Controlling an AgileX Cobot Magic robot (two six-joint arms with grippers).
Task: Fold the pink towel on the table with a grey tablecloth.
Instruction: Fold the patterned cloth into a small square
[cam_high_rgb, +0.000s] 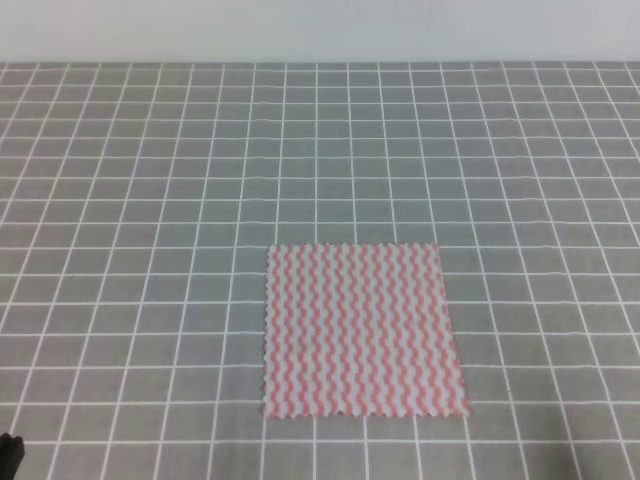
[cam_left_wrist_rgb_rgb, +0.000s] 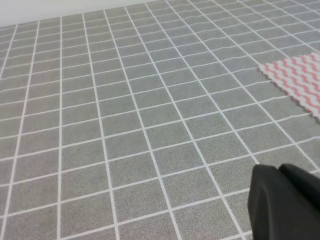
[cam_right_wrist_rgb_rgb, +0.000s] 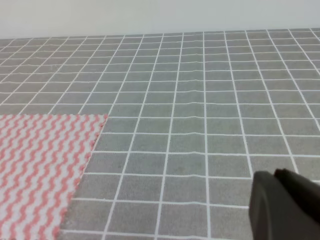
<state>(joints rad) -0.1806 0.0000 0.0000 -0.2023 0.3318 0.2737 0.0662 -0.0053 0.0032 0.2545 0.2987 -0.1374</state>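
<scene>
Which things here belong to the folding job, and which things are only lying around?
For the job:
- pink towel, lying flat and unfolded
- table with the grey tablecloth
- left gripper and right gripper, both away from the towel

Just lying about:
- nothing else shows in these views

Open grey tablecloth (cam_high_rgb: 150, 200) surrounds the flat pink towel (cam_high_rgb: 362, 330).

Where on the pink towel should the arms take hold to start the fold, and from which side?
Probably the two near corners. The pink towel lies flat and unfolded on the grey tablecloth, nothing on it. Each arm could come in from its own side, fingers pinching a thin pinked corner from above, then carry it toward the far edge.
</scene>
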